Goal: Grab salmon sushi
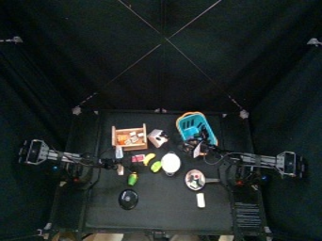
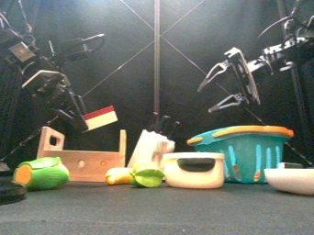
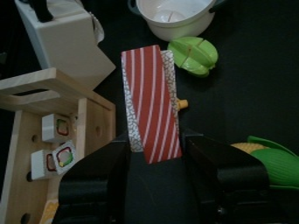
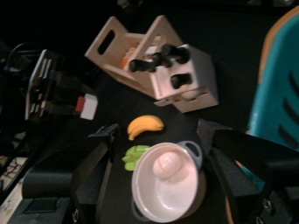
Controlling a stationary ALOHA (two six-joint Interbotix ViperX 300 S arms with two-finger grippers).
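Observation:
The salmon sushi, a red slab with white stripes on a white base, stands between the two jaws of my left gripper, which is shut on it. In the front view the salmon sushi hangs in the air above the wooden rack, at the left. The top view shows my left gripper beside the rack's near side. My right gripper hangs high at the right, open and holding nothing. In the right wrist view my right gripper is spread above a white pot.
A white knife block stands mid-table. A teal basket is at the right, with a white pot in front of it. A white dish lies at the far right. Green toy vegetables lie at the front left.

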